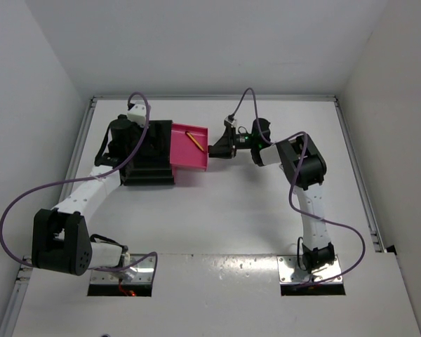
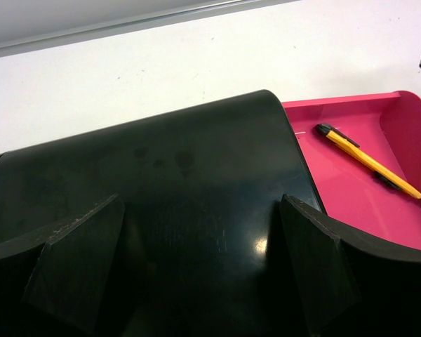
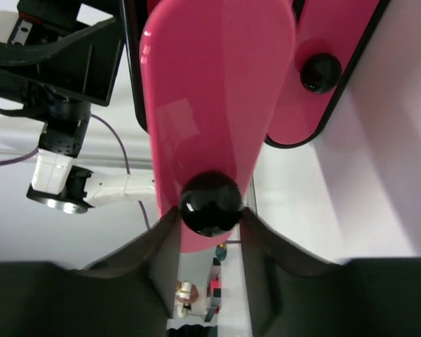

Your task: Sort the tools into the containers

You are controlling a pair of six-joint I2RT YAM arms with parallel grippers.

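Note:
The black cabinet (image 1: 149, 158) stands at the back left. Its top pink drawer (image 1: 186, 160) is pulled out to the right, and the yellow-handled tool (image 1: 194, 140) lies inside it. My right gripper (image 1: 216, 149) is shut on that drawer's round black knob (image 3: 210, 203), one finger on each side. My left gripper (image 1: 130, 132) is open, its fingers spread wide over the cabinet's top (image 2: 161, 175). The left wrist view shows the drawer (image 2: 351, 210) and the yellow tool (image 2: 368, 160). The scissors, screwdriver and wrench are out of view.
A lower pink drawer (image 3: 337, 21) with its own black knob (image 3: 320, 72) sits closed in the cabinet. My left arm (image 3: 56, 154) shows behind the cabinet in the right wrist view. White walls enclose the table on three sides.

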